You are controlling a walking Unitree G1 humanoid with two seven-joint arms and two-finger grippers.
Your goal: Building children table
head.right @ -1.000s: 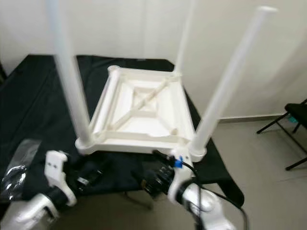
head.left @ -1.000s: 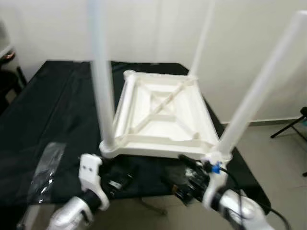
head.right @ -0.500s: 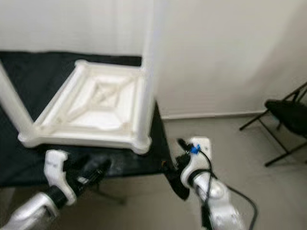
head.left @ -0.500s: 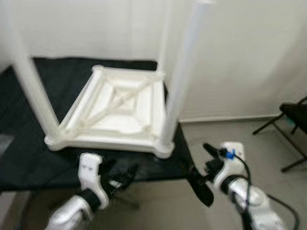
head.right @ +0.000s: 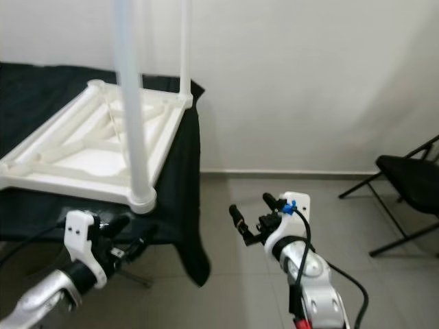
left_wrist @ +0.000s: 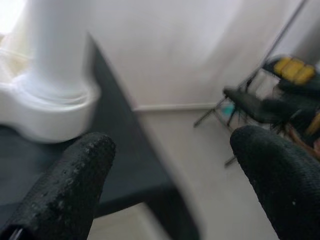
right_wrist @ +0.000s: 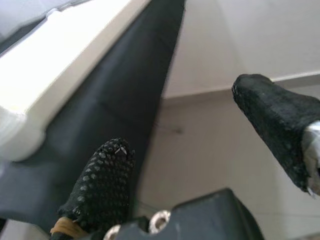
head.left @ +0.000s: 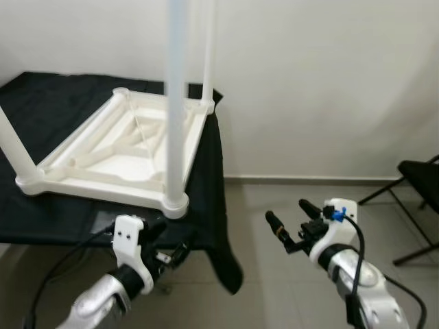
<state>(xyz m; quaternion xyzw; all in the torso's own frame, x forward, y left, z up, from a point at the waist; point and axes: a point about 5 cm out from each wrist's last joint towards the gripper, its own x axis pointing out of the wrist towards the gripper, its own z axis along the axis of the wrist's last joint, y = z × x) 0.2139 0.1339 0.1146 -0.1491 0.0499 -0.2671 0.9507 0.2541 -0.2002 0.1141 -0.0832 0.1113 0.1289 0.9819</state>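
— Swung rightward since a second ago: upturned white table [head.left: 116,154] now upper left, on black-draped tabletop [head.left: 41,219].
— Lower right: bare floor [head.left: 274,288], chair [head.left: 422,188]. Left gripper [head.left: 164,250], right gripper [head.left: 291,223], jaws wide, empty.

You've got a surface [head.left: 41,219] draped in black cloth [head.left: 212,226], w/ the cloth hanging off its near right corner toward the floor [head.left: 274,199]. Directly on it sits the upside-down white children table [head.left: 116,147], legs pointing up; its near right leg [head.left: 175,103] stands right at the surface's near right corner, far right leg [head.left: 208,51] by the wall. Floor's grey tile, right of the surface; a black chair [head.left: 418,181] stands on it at far right.
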